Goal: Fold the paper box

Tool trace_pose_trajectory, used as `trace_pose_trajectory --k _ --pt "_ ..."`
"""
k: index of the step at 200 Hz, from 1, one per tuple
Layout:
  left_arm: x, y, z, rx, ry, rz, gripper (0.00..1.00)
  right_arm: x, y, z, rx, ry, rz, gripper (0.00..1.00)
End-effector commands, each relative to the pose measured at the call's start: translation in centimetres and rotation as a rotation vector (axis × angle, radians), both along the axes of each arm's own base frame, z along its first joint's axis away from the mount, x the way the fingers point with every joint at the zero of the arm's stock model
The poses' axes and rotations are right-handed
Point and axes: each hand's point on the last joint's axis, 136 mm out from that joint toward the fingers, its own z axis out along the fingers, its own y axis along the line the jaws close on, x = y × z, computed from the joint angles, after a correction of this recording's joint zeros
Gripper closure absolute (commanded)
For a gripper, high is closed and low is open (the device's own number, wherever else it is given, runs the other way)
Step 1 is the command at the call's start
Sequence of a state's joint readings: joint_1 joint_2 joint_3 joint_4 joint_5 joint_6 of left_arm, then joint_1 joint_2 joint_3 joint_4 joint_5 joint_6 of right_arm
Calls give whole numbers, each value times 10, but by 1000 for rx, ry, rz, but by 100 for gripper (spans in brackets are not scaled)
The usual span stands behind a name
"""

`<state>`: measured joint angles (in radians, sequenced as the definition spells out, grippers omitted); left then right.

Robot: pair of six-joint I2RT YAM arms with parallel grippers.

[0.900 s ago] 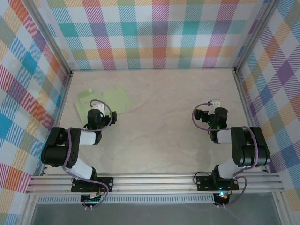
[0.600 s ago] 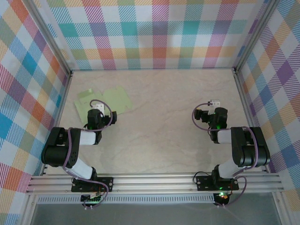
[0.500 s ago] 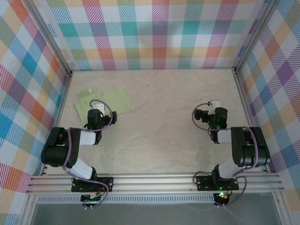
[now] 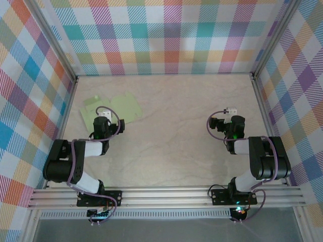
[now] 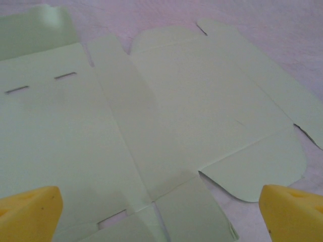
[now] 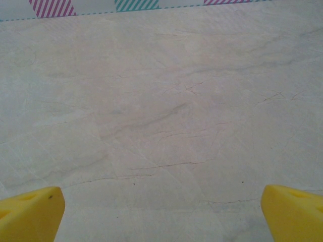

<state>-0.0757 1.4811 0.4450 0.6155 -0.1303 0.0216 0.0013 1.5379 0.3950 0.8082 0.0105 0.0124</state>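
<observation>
- Paper box: an unfolded, flat pale-green sheet on the table, at the far-left part near the left plaid wall.
- Left wrist view: the paper box spreads across nearly the whole frame. Panels are separated by straight crease lines.
- One rounded flap lies at the lower right, and a long narrow flap runs along the right edge.
- Two short slits are cut side by side in the left panel.
- Most panels look flat against the table; the darker one at the upper left looks tilted up.
- Left tool: in the top view it sits over the near edge of the sheet, with the arm reaching forward from its base.
- Left tool, wrist view: the yellow fingertips sit in the two lower corners, spread wide, with paper between them and nothing clamped. I cannot tell whether the tips touch the sheet.
- Right tool: on the right half of the table, well apart from the paper box.
- Right tool, wrist view: the yellow fingertips are also spread wide and hold nothing. Bare marbled table lies ahead, with a strip of plaid wall along the top edge.
- An aluminium rail runs along the near edge and carries both arm bases.
</observation>
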Motion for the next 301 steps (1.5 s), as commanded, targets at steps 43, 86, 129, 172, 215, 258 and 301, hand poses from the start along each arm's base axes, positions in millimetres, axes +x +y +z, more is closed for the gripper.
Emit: trace_pose_trajectory --k 43,86,129,172,215,258,301 --pt "-44 45 98 -250 -143 445 0 -9 8 65 40 -54 27 0" --pt "-122 73 90 -553 -41 909 0 -24 71 109 60 -98 228 0" --pt "-129 42 53 -861 138 1066 10 -56 161 134 50 -121 544 0" --pt "-121 31 27 -1000 186 1197 15 -80 227 138 91 -86 749 0" --pt "-109 27 11 -1093 172 1294 18 -76 244 125 79 -41 775 0" --pt "-95 25 -2 -1108 174 1334 20 -72 245 116 79 1 761 0" --pt "-80 23 -13 -1096 194 1354 34 -72 244 117 78 16 753 0"
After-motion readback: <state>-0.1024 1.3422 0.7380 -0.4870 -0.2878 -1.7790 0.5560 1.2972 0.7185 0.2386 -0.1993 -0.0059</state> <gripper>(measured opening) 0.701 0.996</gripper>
